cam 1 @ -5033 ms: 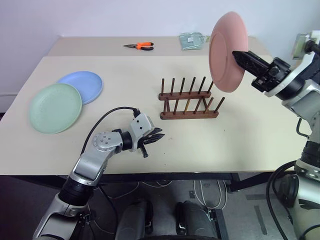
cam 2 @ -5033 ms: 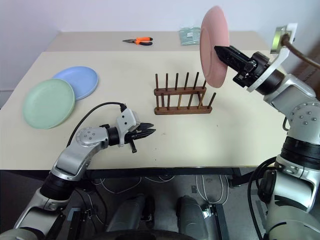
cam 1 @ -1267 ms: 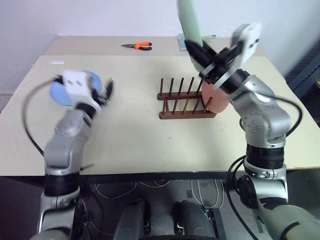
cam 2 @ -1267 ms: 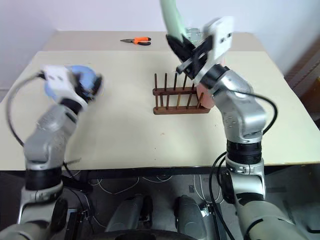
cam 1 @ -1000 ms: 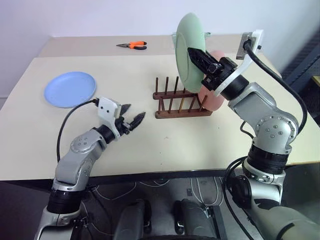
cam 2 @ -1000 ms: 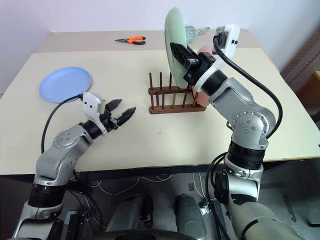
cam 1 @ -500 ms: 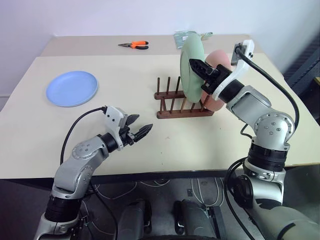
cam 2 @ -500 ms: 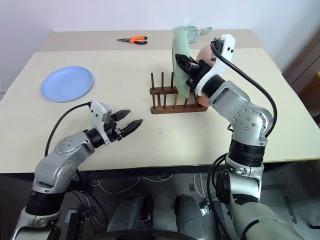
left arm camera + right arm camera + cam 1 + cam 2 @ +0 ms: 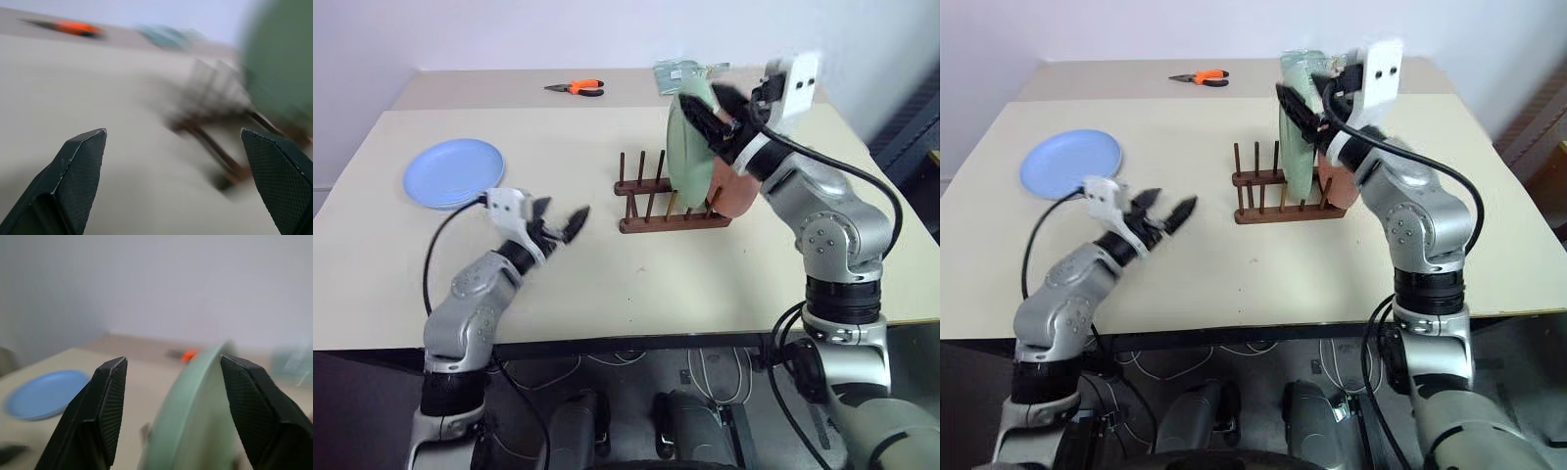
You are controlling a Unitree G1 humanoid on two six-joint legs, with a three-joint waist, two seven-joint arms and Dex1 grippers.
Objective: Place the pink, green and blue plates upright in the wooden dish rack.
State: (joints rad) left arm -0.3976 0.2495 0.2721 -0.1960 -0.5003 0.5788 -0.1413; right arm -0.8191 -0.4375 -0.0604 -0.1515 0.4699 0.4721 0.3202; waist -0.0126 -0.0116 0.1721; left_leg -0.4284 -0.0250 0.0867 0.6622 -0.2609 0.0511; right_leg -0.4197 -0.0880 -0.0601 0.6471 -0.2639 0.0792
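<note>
The small dark reddish-brown wooden dish rack with its two rows of thin upright pegs stands at the middle of the pale beige table. Two plates stand on edge in it: the pale mint green round plate sits toward the rack's right half, and the salmon pink round plate stands just beside it at its 3 o'clock, at the rack's right end. Whether the two plates touch cannot be told.

The right gripper hangs at the green plate's upper rim, at about 1 o'clock of the plate's centre. In the right wrist view its two black fingers stand spread, one on each side of the green rim, with a gap on both sides, so nothing is pinched.

The left gripper hovers over bare tabletop at 9 o'clock of the rack, well apart from it, and its fingers are spread wide with nothing between them. The rack and the green plate lie ahead of it.

The light blue round plate lies flat near the table's left edge, at about 10 o'clock of the left gripper and well apart from it.

Orange-handled pliers rest at the far side of the table, at 11 o'clock of the rack; a clear greenish packet lies at 12 o'clock of the rack
</note>
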